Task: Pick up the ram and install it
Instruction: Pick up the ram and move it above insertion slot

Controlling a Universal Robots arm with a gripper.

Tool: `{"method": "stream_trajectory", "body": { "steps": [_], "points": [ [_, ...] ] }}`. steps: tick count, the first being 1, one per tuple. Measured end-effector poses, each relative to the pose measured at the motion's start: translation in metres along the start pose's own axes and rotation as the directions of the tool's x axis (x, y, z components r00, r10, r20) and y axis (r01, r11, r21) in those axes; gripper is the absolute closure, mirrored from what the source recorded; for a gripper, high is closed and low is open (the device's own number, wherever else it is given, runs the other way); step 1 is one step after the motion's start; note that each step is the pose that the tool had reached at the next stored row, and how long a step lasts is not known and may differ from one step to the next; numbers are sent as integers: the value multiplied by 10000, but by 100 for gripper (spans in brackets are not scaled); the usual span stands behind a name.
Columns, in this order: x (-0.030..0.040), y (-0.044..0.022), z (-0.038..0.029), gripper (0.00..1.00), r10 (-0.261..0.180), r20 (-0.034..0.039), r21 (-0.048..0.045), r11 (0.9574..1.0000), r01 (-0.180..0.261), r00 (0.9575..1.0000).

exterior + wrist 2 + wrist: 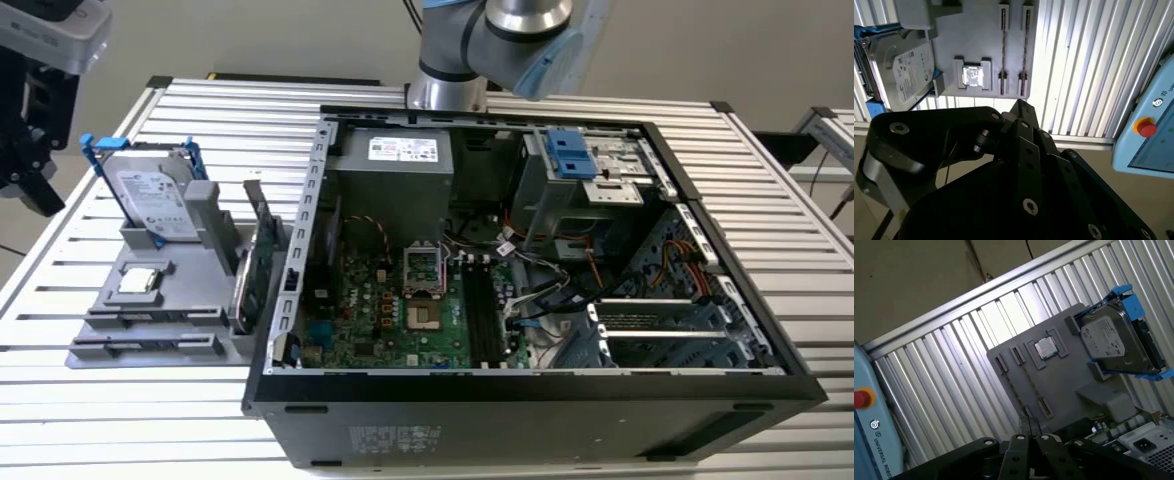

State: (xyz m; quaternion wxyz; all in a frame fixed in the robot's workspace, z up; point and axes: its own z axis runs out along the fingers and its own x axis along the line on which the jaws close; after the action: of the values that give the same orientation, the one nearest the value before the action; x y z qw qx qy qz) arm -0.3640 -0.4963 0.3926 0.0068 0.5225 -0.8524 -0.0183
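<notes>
Black fingers [1018,450] of the gripper [1029,425] are drawn together in both wrist views. Their tips meet with hardly any gap, and nothing is caught between them. They hang above the grey holder [979,35], clear of it. In the exterior view the gripper's dark body sits at the exterior view's left edge, partly cut off, over the slatted aluminium table [134,420].

The ram [1003,47] is hard to make out. Each of the holder's two long slots shows a thin dark line, probably a board seen edge-on, and I cannot tell which slot holds it. Beside the slots a square processor chip [973,76] lies flat in its recess. A silver hard drive [909,70] in a blue bracket stands upright further along the holder.

To the exterior view's right of the holder is the open computer case [534,410], its motherboard [400,310] exposed. The long memory slots [481,310] there are too shadowed to read. A green card [256,250] stands on edge between holder and case. A pale blue pendant [1145,127] with a red button is cut off at the frame edge.
</notes>
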Motion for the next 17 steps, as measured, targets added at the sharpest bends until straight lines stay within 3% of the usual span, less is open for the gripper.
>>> {"method": "stream_trajectory", "body": {
  "steps": [17],
  "points": [
    [0, 5, 0, 100, -883, -36, -8, 9961, 883, 9961]
  ]
}}
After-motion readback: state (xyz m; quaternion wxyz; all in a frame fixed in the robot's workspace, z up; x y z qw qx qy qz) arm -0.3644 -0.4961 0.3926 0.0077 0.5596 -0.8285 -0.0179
